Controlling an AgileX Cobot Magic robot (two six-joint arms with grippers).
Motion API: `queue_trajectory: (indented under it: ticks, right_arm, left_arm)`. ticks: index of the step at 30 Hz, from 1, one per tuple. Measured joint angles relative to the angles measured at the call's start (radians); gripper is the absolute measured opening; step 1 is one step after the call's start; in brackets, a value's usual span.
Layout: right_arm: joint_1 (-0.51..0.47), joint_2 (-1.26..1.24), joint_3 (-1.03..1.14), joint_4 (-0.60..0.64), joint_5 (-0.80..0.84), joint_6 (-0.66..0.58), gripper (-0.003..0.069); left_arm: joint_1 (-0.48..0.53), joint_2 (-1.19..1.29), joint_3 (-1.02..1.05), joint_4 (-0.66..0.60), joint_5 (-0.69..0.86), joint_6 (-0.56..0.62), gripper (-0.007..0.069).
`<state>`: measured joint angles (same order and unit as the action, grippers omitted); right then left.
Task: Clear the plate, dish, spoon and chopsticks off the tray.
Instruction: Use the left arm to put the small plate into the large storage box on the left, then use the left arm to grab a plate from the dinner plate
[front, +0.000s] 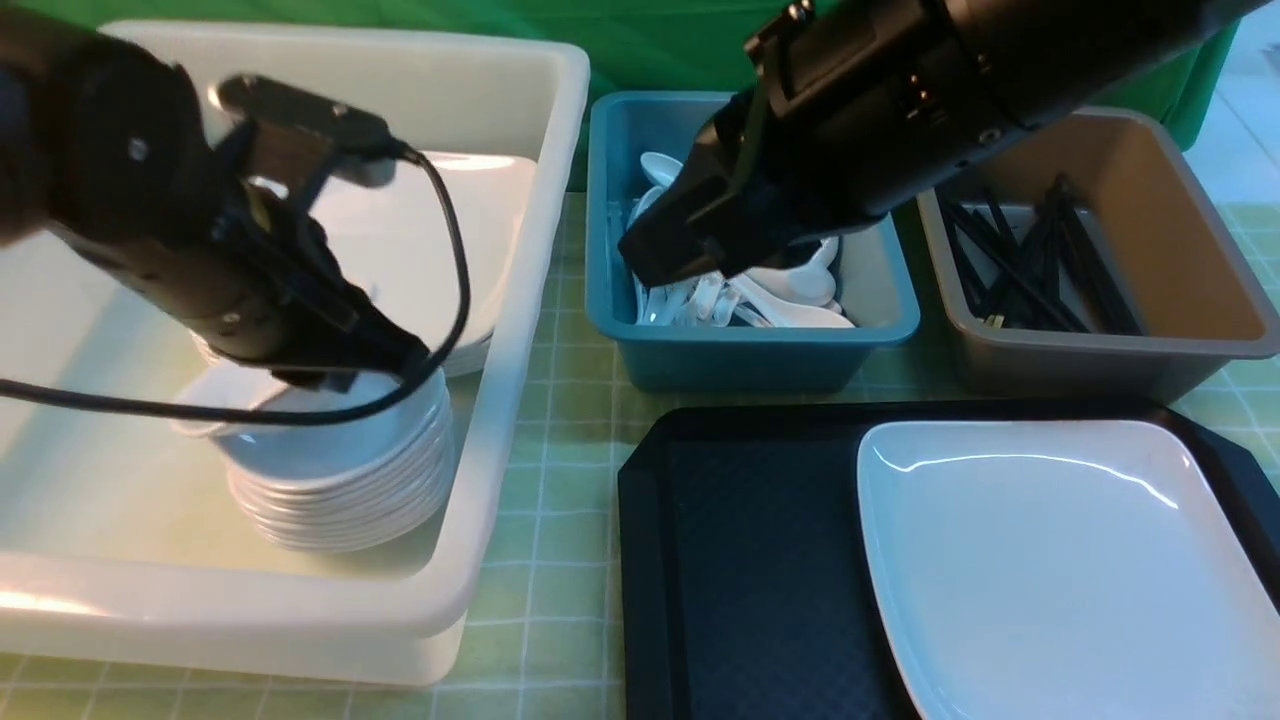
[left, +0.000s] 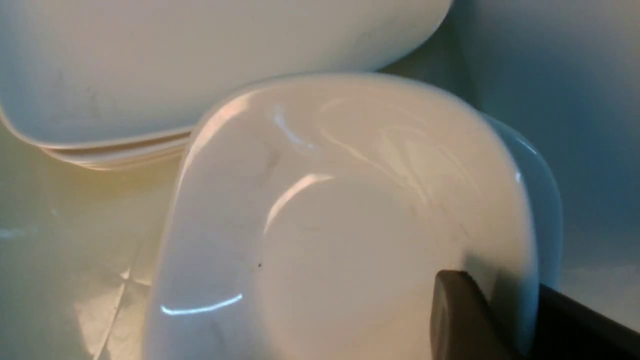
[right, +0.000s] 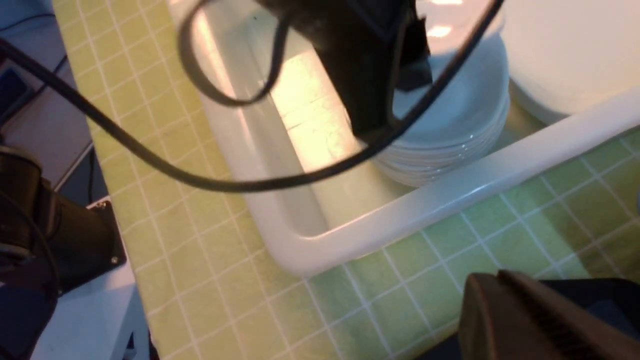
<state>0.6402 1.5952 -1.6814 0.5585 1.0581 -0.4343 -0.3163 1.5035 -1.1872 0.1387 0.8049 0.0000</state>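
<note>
The large white plate (front: 1060, 570) lies on the right half of the black tray (front: 740, 560); the tray's left half is bare. My left gripper (front: 400, 365) is inside the white bin, slightly open at the rim of a small squarish white dish (front: 300, 435) that sits on top of a stack of like dishes (front: 340, 515). In the left wrist view my left gripper (left: 505, 295) has one finger inside the rim of the dish (left: 350, 225) and one outside. My right gripper (front: 650, 265) hangs shut and empty over the blue bin; in its wrist view (right: 500, 285) the fingers are together.
The big white bin (front: 520, 300) at left also holds stacked large plates (front: 440, 230). The blue bin (front: 750, 360) holds several white spoons (front: 790, 290). The brown bin (front: 1180, 250) holds several black chopsticks (front: 1020, 270). A green checked cloth covers the table.
</note>
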Motion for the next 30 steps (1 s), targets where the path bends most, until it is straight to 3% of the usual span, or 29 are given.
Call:
queue_trajectory:
  ticks: [7,10,13,15,17,18,21,26,30]
  right_arm:
    - [-0.074,-0.017,0.000,-0.004,0.065,0.001,-0.0005]
    - [-0.128,-0.017,0.000,-0.008,0.097,0.001,-0.0005]
    - [-0.179,-0.033,0.000,-0.045,0.112,0.001,-0.0005]
    - [-0.228,-0.061,0.003,-0.117,0.131,0.021,-0.0005]
    - [-0.295,-0.117,0.042,-0.218,0.139,0.056,-0.0005]
    - [-0.322,-0.142,0.058,-0.239,0.142,0.065,-0.0005]
    - [-0.416,-0.237,0.154,-0.293,0.146,0.084,-0.0006]
    - [-0.547,-0.407,0.323,-0.308,0.112,0.095,-0.0006]
    - [-0.644,-0.535,0.449,-0.309,0.057,0.091,-0.0006]
  left_arm:
    - [0.000,-0.016,-0.021,-0.131,-0.018,0.050,0.0403]
    - [-0.005,-0.041,-0.050,-0.242,-0.021,0.077,0.0434]
    - [-0.042,-0.060,-0.080,-0.307,-0.026,0.061,0.0413]
    - [-0.106,-0.058,-0.106,-0.348,-0.025,0.048,0.0325]
    - [-0.207,-0.015,-0.158,-0.379,-0.003,0.027,0.0137]
    - [-0.239,0.017,-0.190,-0.389,0.007,0.021,0.0085]
    - [-0.326,0.124,-0.285,-0.412,0.009,0.011,0.0006]
    - [-0.402,0.319,-0.432,-0.432,-0.020,0.000,0.0026]
    - [-0.420,0.509,-0.540,-0.435,-0.035,-0.005,0.0185]
